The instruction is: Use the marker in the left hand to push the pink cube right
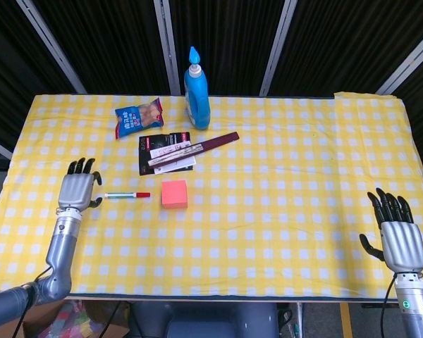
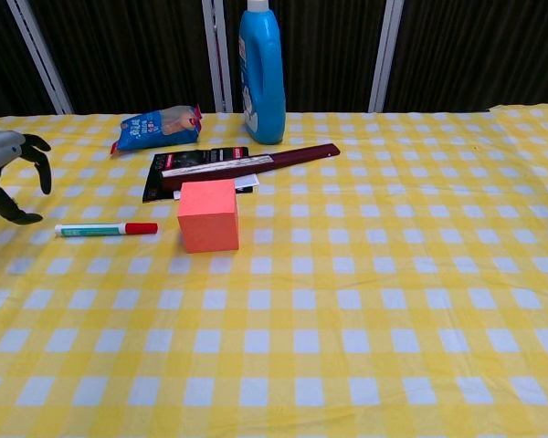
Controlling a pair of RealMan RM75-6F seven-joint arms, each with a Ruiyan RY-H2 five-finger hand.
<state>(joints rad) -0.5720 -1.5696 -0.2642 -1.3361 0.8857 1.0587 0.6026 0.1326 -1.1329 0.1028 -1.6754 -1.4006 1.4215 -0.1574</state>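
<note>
I have the left hand [image 1: 77, 190] hovering just beside the white end of the marker [image 1: 127, 195], fingers spread and holding nothing. The marker lies flat on the yellow checked tablecloth [image 1: 282, 176], red cap pointing at the pink cube [image 1: 174, 193], which sits near it with a clear gap between.

The marker looks light, stiff and smooth, so I expect it to roll or slip if I pinch it loosely. I would take it around the white barrel, well back from the cap, leaving the red end free to press the cube's left face.

The cube looks light and should slide easily on the cloth.

My right hand [image 1: 398, 236] rests open at the table's near right edge, well apart.
</note>
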